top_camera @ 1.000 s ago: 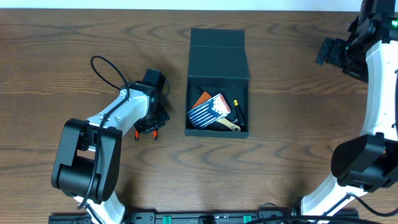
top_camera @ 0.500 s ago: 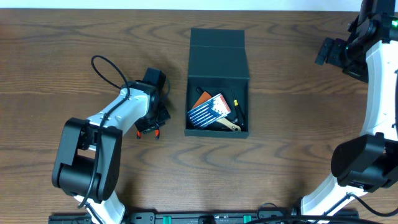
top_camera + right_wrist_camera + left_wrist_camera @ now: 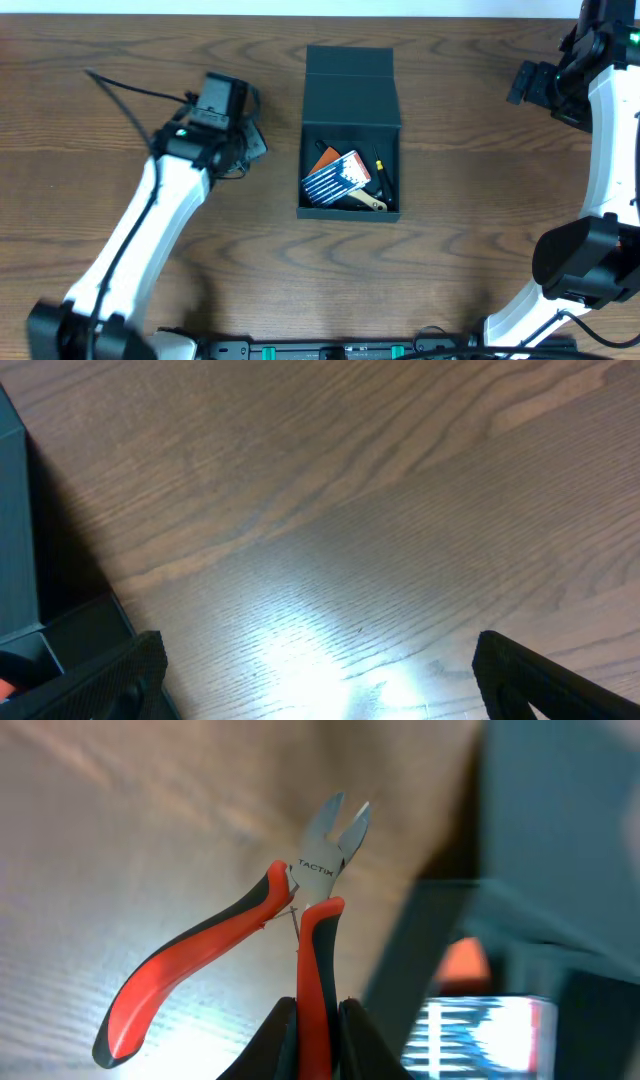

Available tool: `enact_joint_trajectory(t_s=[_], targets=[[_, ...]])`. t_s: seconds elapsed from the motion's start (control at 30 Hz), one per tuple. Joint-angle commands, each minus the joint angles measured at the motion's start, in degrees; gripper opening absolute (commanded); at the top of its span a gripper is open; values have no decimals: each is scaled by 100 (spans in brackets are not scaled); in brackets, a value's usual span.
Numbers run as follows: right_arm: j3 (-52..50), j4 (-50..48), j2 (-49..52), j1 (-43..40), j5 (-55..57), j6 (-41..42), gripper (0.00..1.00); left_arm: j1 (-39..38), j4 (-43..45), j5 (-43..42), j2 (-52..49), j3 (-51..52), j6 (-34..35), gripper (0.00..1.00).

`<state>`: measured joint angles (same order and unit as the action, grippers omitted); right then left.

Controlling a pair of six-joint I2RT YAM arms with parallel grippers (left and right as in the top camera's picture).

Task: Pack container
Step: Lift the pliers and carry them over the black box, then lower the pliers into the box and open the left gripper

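Overhead: container (image 3: 350, 85) sits centre-top of frame, lid flap laid back toward the top edge, open compartment toward the bottom. Inside: blue striped case (image 3: 335, 178), orange item (image 3: 322, 160) upper left of it, black thin tool (image 3: 384, 175) along the right wall, light-handled tool (image 3: 368, 202) near the bottom wall. Stuff fills most of the floor; a bit of dark floor shows at upper right.

Room: table (image 3: 480, 180) is bare wood right of the box as far as the right arm at the frame's right edge. Bare strip below the box too. Left side is tighter: left gripper (image 3: 246, 142) is just left of the box's left wall, w/ a narrow gap of wood between.

Left wrist view: left gripper (image 3: 318, 1020) is clenched on one handle of the red/black pliers (image 3: 300, 930). The other handle splays to lower left; nose points up, cutters slightly apart. Box is a blurred dark mass on the right, orange + blue stripes showing lower right.

Right gripper (image 3: 530, 85) is at upper right, well apart from the box. Right wrist view: right gripper (image 3: 320, 680) is spread wide, nothing between the fingers, bare wood under it, box corner at the left edge.

Vs 1 s ago: left arm was folded low, lower left of the box, w/ the pliers beneath the gripper there. Now it's stretched out, gripper at upper left of the box, and that patch of wood is bare. Right arm, box and contents are unchanged.
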<state>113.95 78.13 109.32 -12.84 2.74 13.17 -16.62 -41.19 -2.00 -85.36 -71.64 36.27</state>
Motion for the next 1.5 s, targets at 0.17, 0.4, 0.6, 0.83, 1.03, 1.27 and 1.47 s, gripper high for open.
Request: enact_joint_trajectory(t_s=[0.17,0.4,0.6,0.83,1.03,1.27,1.47], targets=[[59,-11,-44,-20,2,-39,99,-269,262,-544,535,-164,-815,12],[59,-11,-44,-20,2,-39,99,-1130,739,-660,393,-164,-1414,12],[59,-11,-44,-20,2,-39,99,-1818,1189,-654,210,-164,-1937,12],[59,-11,-44,-20,2,-39,99,-2087,1327,-660,-431,-164,-1976,11],[59,-11,-44,-22,2,-39,99,-2205,1484,-660,-1069,-164,-2352,10],[59,-11,-44,-17,2,-39,99,-2380,1742,-660,-1552,-164,-2538,10],[59,-11,-44,-15,2,-39,99,-2461,1908,-660,-1777,-164,-2691,6]])
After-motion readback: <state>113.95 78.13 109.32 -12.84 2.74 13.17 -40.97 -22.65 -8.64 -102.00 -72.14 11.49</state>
